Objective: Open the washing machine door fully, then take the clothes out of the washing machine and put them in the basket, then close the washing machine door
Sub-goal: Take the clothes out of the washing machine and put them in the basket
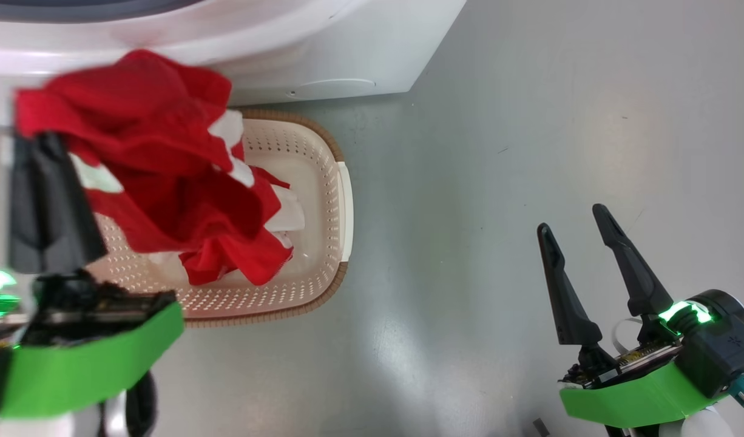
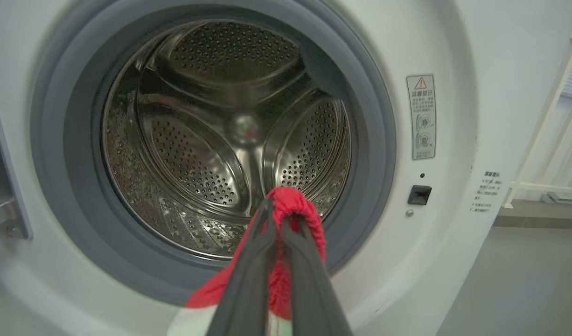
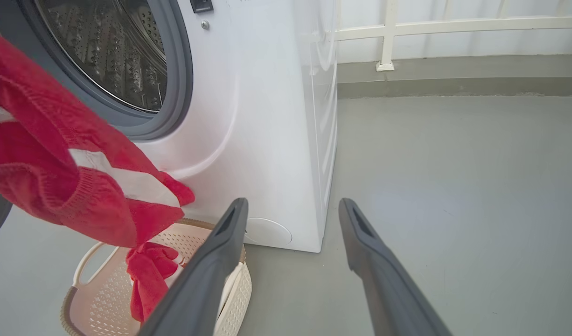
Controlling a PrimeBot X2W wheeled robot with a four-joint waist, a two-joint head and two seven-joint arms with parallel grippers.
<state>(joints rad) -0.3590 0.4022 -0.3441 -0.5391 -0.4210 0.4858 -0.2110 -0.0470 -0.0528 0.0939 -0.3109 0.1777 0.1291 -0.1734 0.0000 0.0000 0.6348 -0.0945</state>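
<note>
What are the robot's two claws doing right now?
Left claw: closed, holding a red garment.
Right claw: open, holding nothing.

A grey warning label [image 2: 421,116] is sitting on the white front of the washing machine [image 2: 454,46], at three o'clock of the drum opening [image 2: 225,135]. At its top a red triangle [image 2: 421,83] with an exclamation mark is showing. A short Chinese heading [image 2: 421,94] is running just under it, too soft to read surely. Below, two round pictograms [image 2: 422,122] are standing, the upper with a tick, the lower with a cross. At four o'clock of the label a block of small dark print [image 2: 487,191] is running in several lines, too small to read.
</note>
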